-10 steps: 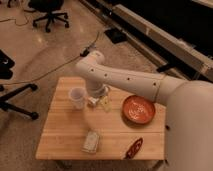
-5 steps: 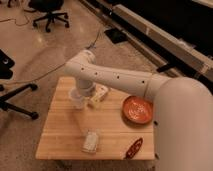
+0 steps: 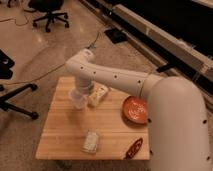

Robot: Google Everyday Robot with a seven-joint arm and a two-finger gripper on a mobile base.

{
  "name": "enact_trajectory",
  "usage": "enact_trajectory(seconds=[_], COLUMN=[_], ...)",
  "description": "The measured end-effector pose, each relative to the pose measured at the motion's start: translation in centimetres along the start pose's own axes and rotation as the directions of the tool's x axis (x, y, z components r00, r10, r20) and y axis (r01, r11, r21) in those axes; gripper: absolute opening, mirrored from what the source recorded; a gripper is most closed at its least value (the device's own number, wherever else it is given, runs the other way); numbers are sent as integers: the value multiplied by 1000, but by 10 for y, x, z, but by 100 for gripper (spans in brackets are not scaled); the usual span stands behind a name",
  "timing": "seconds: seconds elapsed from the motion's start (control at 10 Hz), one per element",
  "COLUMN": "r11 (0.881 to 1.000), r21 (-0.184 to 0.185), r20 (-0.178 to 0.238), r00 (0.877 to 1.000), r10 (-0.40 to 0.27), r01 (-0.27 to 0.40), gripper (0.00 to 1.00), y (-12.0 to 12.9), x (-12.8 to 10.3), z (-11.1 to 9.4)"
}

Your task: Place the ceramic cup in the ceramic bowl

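Five things lie on the wooden table (image 3: 57,132). The gripper (image 3: 81,92) hangs from a bent wrist directly over the cup (image 3: 76,100), toward the far left of the tabletop as I see it. It looks lined up for a grasp from above, which suits a small cup with no handle. The wrist hides the working end, so I cannot tell whether it is spread, pressed together or pinching the cup. The bowl (image 3: 136,109) sits well apart on the right, near the robot's body, with its mouth open. A pale box (image 3: 98,95) lies just beside the cup on the bowl's side and is the likely snag; a lift should clear it. A pale packet (image 3: 91,141) and a dark red piece (image 3: 134,148) lie near the front edge, off the path. An office chair (image 3: 49,14) stands on the floor beyond.
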Motion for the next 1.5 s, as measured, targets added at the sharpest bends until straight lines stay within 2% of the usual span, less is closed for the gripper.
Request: enact_trajectory(seconds=[0.4,0.8,0.9,1.0,1.5], r11=[1000,999,999,999,997], r21=[10,31,34,36,66], r20=[2,7,6,5,19], r00=[1000,1000,1000,1000,999], r10=[11,20,26,29,48], r01=[-11,-20,-26,-29,-49], gripper=[80,80,77,70,21], y=[-11,-8,-6,-5,-4], x=[5,5,6,7,3], z=[25,45,51,54,63])
